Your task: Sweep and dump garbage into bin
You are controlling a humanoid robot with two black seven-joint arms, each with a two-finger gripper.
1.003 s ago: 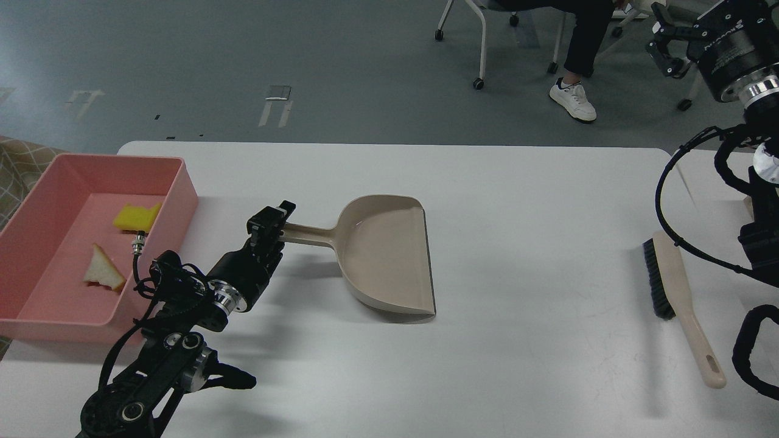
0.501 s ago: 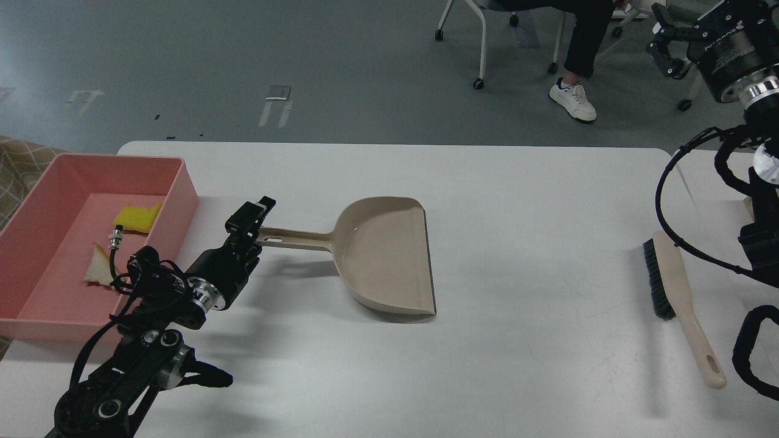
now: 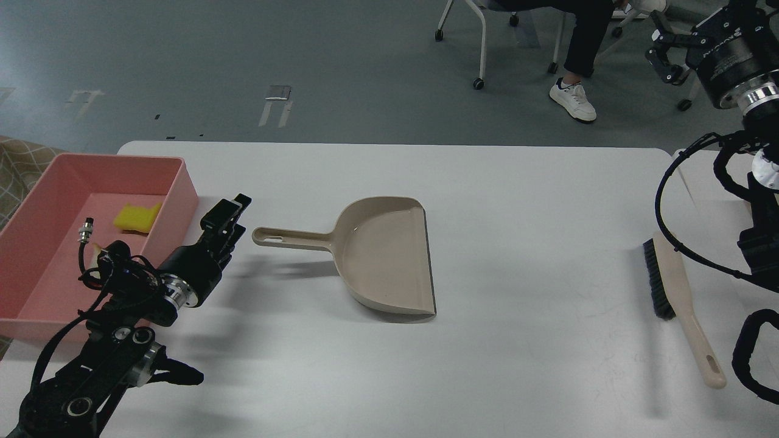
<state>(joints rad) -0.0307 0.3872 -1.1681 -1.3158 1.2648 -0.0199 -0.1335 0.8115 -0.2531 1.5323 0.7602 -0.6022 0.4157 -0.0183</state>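
Note:
The pink bin [image 3: 182,182] stands at the table's left edge. The yellow sponge piece [image 3: 137,217] lies inside it. The off-white strip is almost wholly hidden behind my left arm. The beige dustpan [image 3: 383,255] lies empty mid-table, its handle [image 3: 286,237] pointing left. My left gripper [image 3: 230,214] is open and empty, just left of the handle's end, between it and the bin. My right gripper [image 3: 662,48] is raised at the top right, off the table, with its fingers apart and empty.
The beige black-bristled brush [image 3: 672,286] lies near the table's right edge, under my right arm's cables [image 3: 669,201]. A seated person's leg and shoe [image 3: 572,100] and chair wheels are on the floor beyond the table's far edge.
My left gripper has let go of the dustpan handle and drawn back to the left, toward the bin. The dustpan has settled flat. My arm now covers the off-white strip.

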